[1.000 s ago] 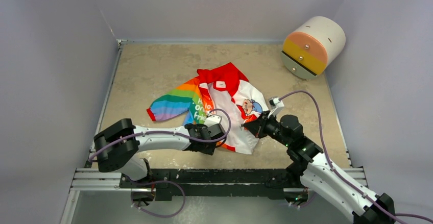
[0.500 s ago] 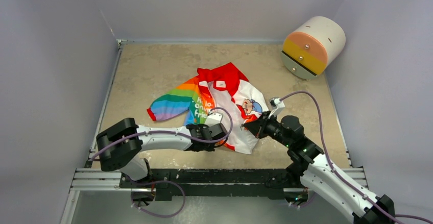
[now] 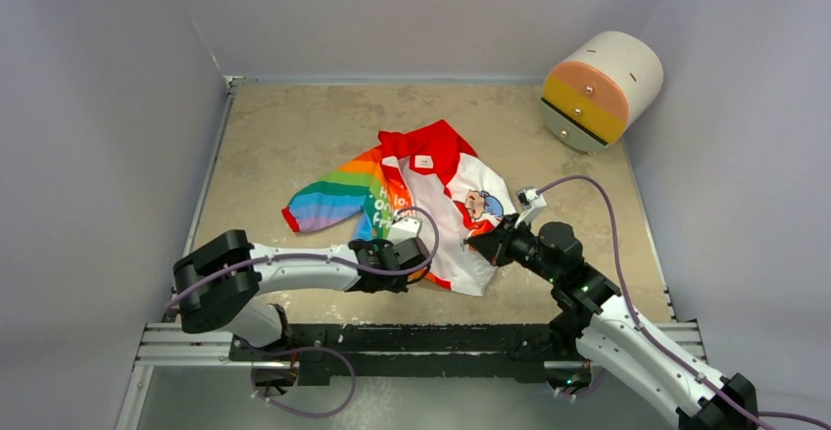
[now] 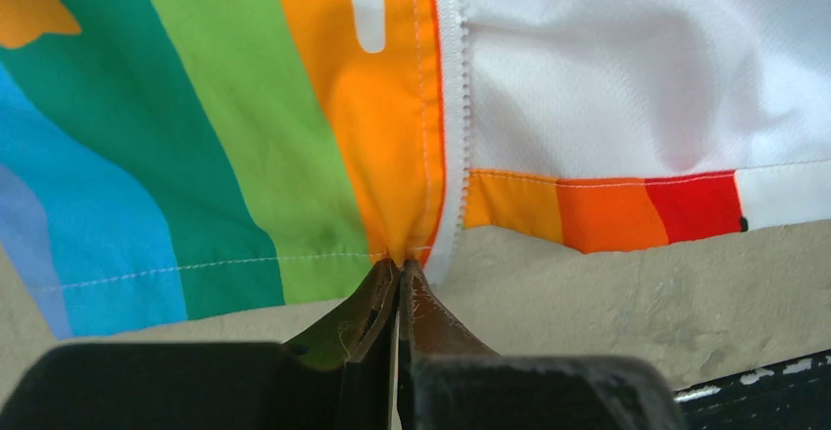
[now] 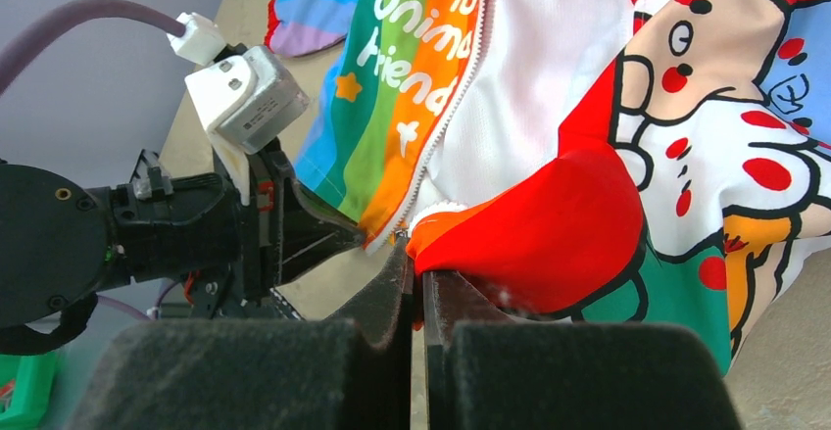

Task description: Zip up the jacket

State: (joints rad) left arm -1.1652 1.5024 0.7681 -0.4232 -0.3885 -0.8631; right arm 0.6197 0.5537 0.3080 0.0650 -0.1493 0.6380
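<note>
While the jacket is lying open on the tan tabletop, both grippers are pinching its bottom hem.
The left gripper is holding its fingers pressed together on the hem of the rainbow panel, at the orange stripe just beside the white zipper teeth. The right gripper is clamping, tips together, a red and orange fold of the cartoon-printed front. The two grippers are sitting near each other at the near edge of the jacket, with the red hood pointing away from the arms.
</note>
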